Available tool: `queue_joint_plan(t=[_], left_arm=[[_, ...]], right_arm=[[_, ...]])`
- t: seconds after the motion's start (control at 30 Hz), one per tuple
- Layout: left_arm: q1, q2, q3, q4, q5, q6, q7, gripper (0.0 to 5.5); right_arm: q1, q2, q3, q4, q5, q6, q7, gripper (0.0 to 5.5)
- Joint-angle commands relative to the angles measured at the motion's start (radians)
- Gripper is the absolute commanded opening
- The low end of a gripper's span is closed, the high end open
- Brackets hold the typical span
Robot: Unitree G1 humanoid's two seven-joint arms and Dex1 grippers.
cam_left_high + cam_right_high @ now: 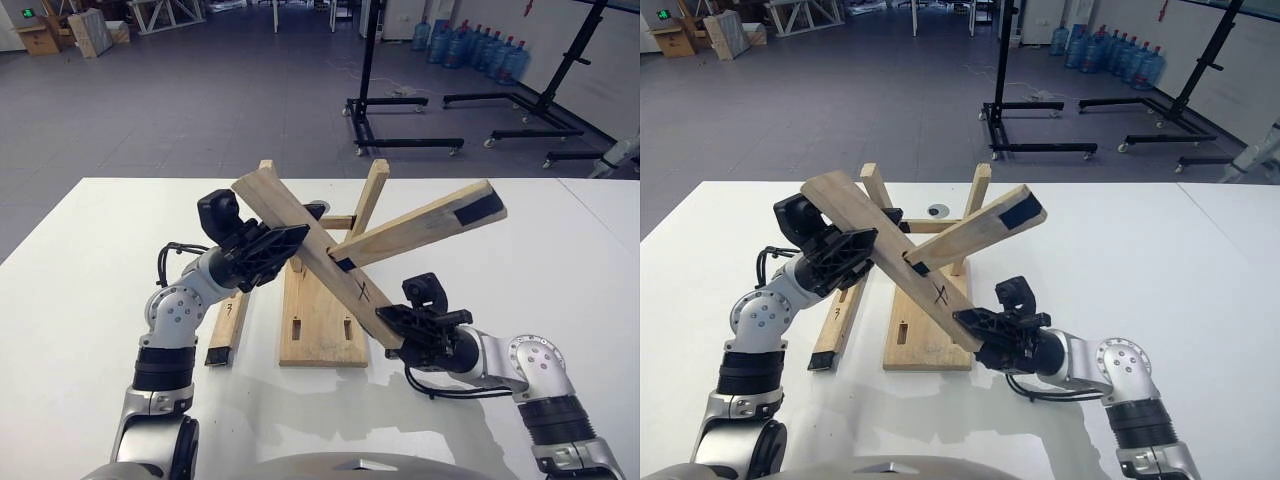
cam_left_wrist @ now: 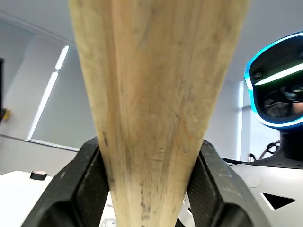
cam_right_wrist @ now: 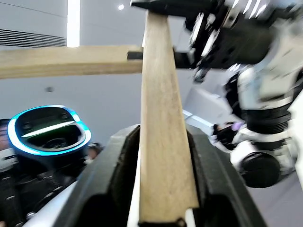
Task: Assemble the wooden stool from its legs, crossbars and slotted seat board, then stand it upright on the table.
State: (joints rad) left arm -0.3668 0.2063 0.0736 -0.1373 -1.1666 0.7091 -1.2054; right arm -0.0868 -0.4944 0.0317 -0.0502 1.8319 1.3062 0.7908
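A long wooden leg (image 1: 320,245) slants above the table, marked with an X near its lower end. My left gripper (image 1: 262,252) is shut on its upper part, and its fingers (image 2: 78,189) clamp both sides of the wood. My right gripper (image 1: 405,328) is shut on the lower end (image 3: 163,142). A crossbar with a black tip is joined to the leg near the middle and points up to the right. Under them the slotted seat board (image 1: 318,325) lies flat on the table.
Another leg (image 1: 228,325) lies flat left of the seat board. Behind stand two further legs (image 1: 371,192) and a short crossbar (image 1: 338,222). The white table (image 1: 90,260) spreads wide on both sides. Black metal stands (image 1: 400,110) are on the floor beyond.
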Motion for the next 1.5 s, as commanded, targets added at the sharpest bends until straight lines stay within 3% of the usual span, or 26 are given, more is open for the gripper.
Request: queue_joint_plan(t=[0.03,0.1,0.23,0.43,0.6,0.93,1.1,1.5], left_arm=[[-0.032,0.014,0.029,-0.027,-0.010,-0.009,0.016,2.07],[-0.048,0.014,0.049,-0.041,-0.019,-0.018,0.032,2.07],[-0.067,0.021,0.101,-0.070,-0.051,-0.032,0.071,2.07],[-0.001,0.198,0.246,-0.154,-0.054,-0.022,0.115,2.06],[0.093,0.306,0.267,-0.220,-0.036,0.006,0.127,2.06],[0.094,0.453,0.109,-0.110,0.140,0.022,0.003,2.06],[0.013,0.435,0.012,0.020,0.281,-0.035,-0.031,2.06],[-0.048,0.368,-0.043,0.121,0.363,-0.071,-0.053,2.06]], right_arm=[[-0.015,-0.014,-0.019,0.002,-0.062,-0.003,0.017,2.28],[-0.004,-0.022,-0.036,-0.008,-0.097,-0.009,0.037,2.61],[0.038,-0.063,-0.092,-0.006,-0.175,-0.016,0.096,2.66],[0.131,-0.134,-0.239,0.026,-0.331,-0.112,0.161,2.66],[0.134,-0.128,-0.336,0.090,-0.462,-0.244,0.162,2.66],[0.075,-0.083,-0.374,0.136,-0.606,-0.339,0.105,2.66],[0.063,-0.065,-0.365,0.140,-0.658,-0.350,0.098,2.66],[0.049,-0.040,-0.361,0.131,-0.722,-0.349,0.095,2.66]])
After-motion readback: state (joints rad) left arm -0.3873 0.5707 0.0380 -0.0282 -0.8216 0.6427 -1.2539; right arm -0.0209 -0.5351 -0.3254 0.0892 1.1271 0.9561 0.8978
